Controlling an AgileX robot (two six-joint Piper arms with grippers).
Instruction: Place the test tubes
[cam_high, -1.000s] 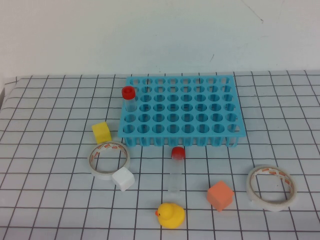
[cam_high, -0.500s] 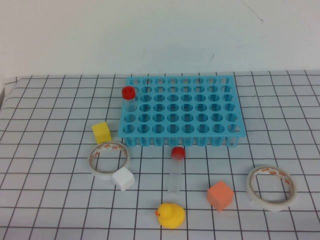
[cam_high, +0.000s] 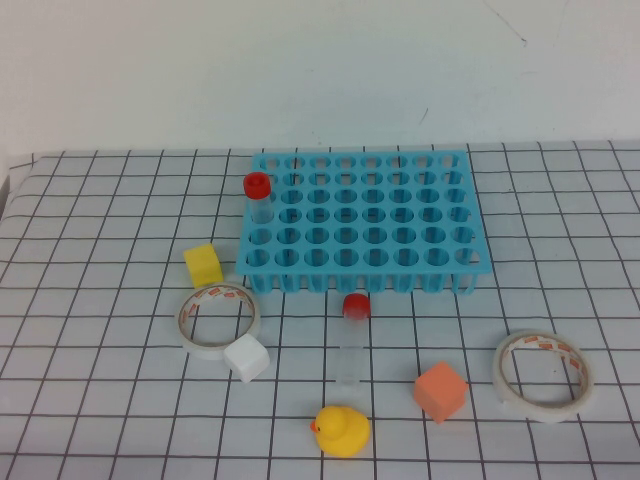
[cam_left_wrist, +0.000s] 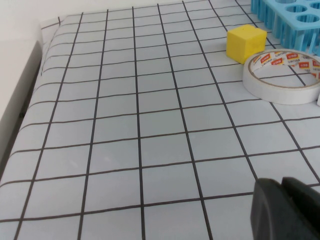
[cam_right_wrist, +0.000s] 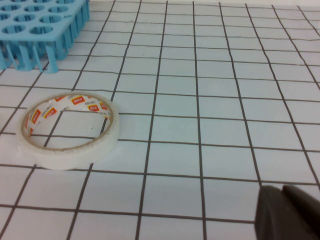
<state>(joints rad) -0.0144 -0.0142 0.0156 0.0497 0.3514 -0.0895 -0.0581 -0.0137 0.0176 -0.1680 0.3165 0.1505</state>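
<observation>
**Tube lying short of the rack**

A white gridded bench (cam_high: 100, 300) is backing onto a wall (cam_high: 320, 70). One test tube (cam_high: 351, 340) is lying just before the blue rack (cam_high: 365, 225), with its red cap pointing at it. A second tube (cam_high: 258, 200) is standing in the rack's left column. Left tool (cam_left_wrist: 281, 182) and right tool (cam_right_wrist: 282, 190), both pressed together, are hanging over bare grid on either side of the rack.

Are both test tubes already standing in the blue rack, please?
No, the standing tube is in the rack, but the lying tube rests on the table before it; the left gripper and right gripper hover shut above that table.
</observation>
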